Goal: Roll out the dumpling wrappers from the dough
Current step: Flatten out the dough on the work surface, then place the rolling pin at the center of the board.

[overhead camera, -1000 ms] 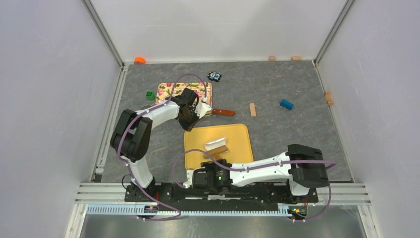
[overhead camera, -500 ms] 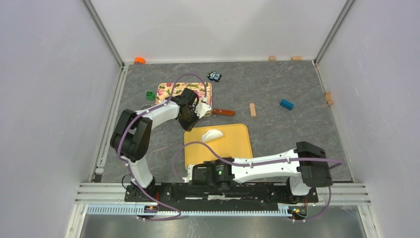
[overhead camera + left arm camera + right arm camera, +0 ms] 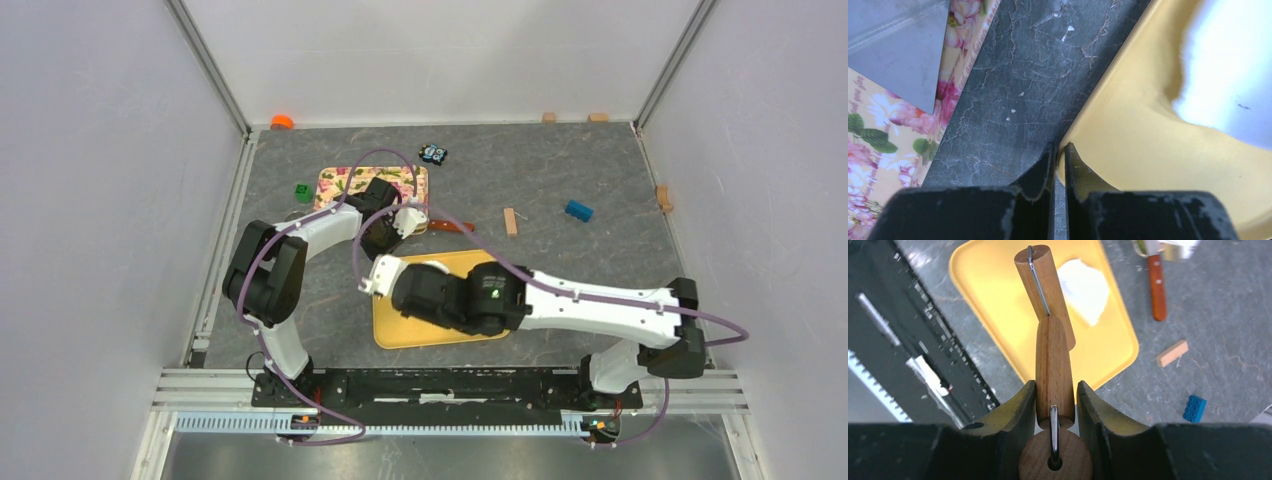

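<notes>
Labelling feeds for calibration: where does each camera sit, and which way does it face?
Top external: above and behind the bases, looking down on the table; left arm and right arm show.
Left wrist: on the left arm, looking down at the yellow tray; shut left end effector shows.
Right wrist: on the right arm, looking past its wooden roller at tray and dough; right end effector shows.
Shared: all see the tray; both wrist views the dough.
</notes>
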`<state>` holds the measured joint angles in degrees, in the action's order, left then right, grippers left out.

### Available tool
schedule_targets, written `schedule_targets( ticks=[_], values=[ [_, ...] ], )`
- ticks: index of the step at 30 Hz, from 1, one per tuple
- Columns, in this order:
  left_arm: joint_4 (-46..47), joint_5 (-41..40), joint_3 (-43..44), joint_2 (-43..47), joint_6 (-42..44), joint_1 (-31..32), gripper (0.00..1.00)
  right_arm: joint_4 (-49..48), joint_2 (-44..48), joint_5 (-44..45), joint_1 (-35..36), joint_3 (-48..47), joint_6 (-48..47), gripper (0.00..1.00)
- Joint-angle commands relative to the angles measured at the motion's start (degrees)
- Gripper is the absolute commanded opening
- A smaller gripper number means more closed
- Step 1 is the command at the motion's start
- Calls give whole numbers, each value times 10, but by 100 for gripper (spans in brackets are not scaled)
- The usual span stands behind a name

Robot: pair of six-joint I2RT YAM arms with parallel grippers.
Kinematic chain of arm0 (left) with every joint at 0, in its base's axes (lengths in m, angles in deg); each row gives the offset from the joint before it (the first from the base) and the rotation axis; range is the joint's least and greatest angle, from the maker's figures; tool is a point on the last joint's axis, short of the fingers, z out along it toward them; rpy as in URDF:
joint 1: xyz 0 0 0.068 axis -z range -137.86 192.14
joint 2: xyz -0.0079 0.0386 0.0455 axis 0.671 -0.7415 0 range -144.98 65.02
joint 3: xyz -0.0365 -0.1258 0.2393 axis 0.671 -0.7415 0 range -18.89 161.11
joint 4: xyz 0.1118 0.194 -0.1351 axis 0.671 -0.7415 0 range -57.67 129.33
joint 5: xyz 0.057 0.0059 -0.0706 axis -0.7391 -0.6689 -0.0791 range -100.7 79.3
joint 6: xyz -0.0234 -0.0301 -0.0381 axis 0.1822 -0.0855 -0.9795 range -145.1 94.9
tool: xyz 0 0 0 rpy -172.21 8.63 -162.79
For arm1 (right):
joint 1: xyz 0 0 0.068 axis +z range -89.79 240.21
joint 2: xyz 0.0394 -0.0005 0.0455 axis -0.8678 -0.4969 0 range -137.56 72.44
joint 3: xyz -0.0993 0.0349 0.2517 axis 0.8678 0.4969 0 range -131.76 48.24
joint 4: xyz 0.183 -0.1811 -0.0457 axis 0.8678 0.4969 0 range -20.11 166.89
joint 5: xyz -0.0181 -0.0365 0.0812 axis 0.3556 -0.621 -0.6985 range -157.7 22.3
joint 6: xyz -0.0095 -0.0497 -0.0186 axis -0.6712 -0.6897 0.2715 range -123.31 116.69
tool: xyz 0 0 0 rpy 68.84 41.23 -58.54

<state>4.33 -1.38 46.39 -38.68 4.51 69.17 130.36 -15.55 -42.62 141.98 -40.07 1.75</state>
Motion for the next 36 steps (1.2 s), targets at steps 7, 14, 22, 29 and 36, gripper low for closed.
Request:
schedule_targets(
  ticks=[7, 14, 22, 29, 36],
  values=[
    [31, 20, -39, -55, 11, 9, 2, -86, 64, 80, -169, 64, -62, 0],
    [31, 20, -39, -55, 10, 9, 2, -304, 138, 128, -338, 207, -132, 0],
    [32, 21, -41, -54, 12, 9, 2, -491, 68, 175, -496, 321, -202, 0],
    [34, 23, -43, -52, 13, 8, 2, -479, -12, 150, -504, 340, -178, 1],
    [37, 27, -45, -50, 15, 7, 3, -481, -58, 122, -504, 368, -154, 38]
  ],
)
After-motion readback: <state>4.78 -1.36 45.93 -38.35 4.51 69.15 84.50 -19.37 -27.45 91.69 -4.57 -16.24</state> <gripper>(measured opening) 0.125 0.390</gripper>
